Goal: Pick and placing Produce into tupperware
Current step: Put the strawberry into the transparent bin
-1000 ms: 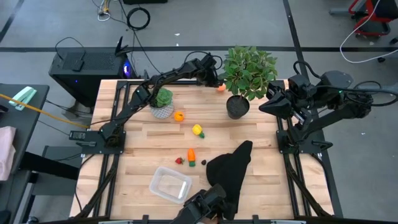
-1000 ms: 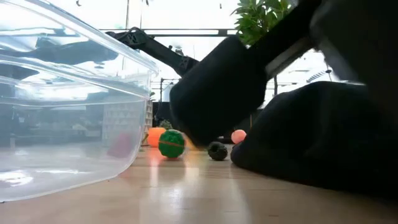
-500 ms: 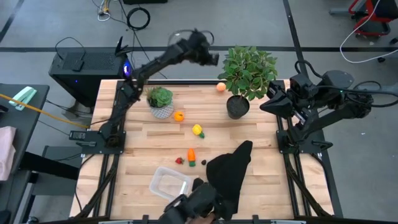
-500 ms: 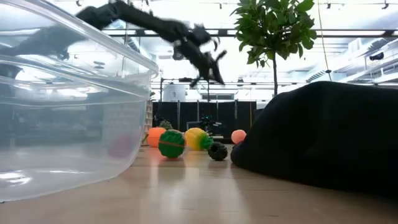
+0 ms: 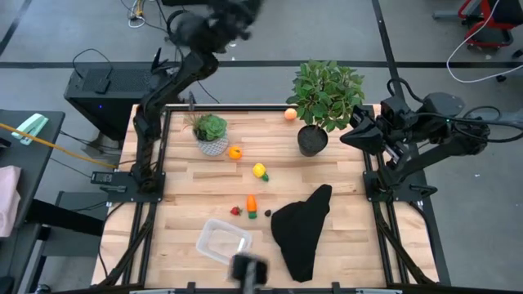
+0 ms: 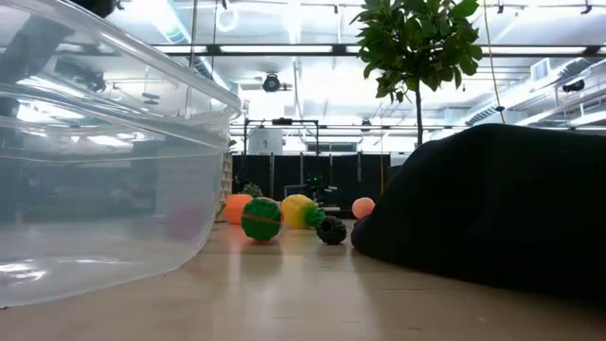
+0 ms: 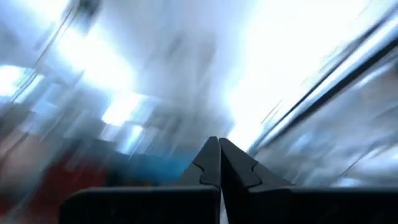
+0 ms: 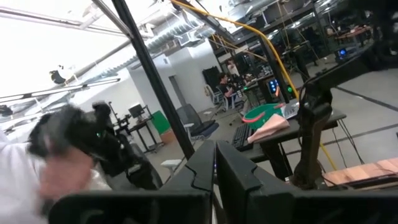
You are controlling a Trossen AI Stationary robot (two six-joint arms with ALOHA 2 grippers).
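Clear tupperware (image 5: 223,242) sits empty on your tabletop (image 5: 343,212).
Left gripper (image 7: 219,163) and right gripper (image 8: 215,163) are both pressed together, holding nothing; produce (image 5: 252,204) lies loose.

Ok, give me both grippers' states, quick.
Left gripper: closed, holding nothing, raised above the table's far edge.
Right gripper: closed, empty, parked at the right.

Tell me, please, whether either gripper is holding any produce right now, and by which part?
Nothing is held: the left gripper and right gripper are both shut on nothing.
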